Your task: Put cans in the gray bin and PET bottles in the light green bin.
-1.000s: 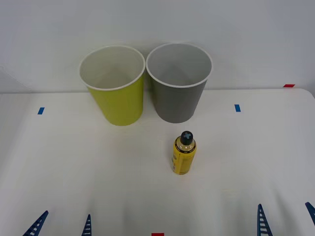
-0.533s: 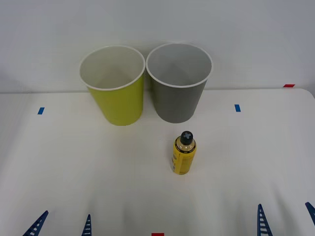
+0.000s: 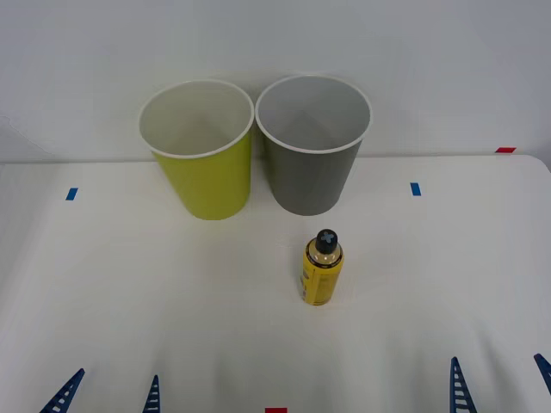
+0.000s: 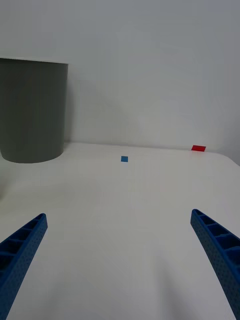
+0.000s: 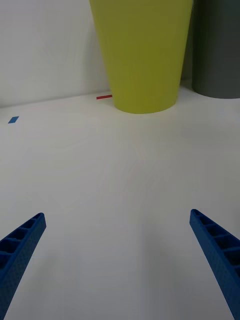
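On the white desk (image 3: 129, 301) the PET bottle (image 3: 322, 268) stands upright before the gray bin (image 3: 312, 146), beside the light green bin (image 3: 200, 151); left pincer (image 3: 108, 394) and right pincer (image 3: 501, 382) gape apart near the desk's front edge, well short of it.

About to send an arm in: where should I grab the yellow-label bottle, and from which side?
Probably grip the yellow-label bottle around its labelled body, below the black cap. It stands upright and apart from the gray bin, so a level approach from the robot's side looks clear. The open right gripper is the closer one; the left gripper waits, open.
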Motion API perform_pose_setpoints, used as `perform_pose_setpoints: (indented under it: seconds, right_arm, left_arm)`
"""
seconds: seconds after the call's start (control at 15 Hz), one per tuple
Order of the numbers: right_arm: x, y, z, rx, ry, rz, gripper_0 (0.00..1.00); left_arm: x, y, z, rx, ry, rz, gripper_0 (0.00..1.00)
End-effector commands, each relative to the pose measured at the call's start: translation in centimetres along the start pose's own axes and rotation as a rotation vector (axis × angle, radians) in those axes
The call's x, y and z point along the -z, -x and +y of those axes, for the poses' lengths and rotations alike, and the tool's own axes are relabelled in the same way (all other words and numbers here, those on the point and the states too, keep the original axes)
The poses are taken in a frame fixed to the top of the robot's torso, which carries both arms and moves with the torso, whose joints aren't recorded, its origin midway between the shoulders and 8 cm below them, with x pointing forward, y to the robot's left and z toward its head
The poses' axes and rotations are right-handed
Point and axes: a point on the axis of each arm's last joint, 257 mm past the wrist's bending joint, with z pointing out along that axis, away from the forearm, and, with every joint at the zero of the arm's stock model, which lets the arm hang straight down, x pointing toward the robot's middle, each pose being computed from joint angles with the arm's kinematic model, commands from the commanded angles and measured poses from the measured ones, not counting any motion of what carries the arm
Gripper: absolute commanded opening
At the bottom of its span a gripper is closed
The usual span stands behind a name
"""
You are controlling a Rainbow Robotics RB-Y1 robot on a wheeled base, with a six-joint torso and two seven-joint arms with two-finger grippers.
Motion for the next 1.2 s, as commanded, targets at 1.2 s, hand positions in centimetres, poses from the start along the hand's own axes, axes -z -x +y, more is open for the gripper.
perform_pose_setpoints:
  seconds: [1.2]
  right_arm:
    - [-6.8, -1.0, 15.2, -0.002, 0.447, -0.122, 1.0]
  left_arm:
    - [0.0, 0.0, 0.0, 0.0, 0.0, 0.0, 1.0]
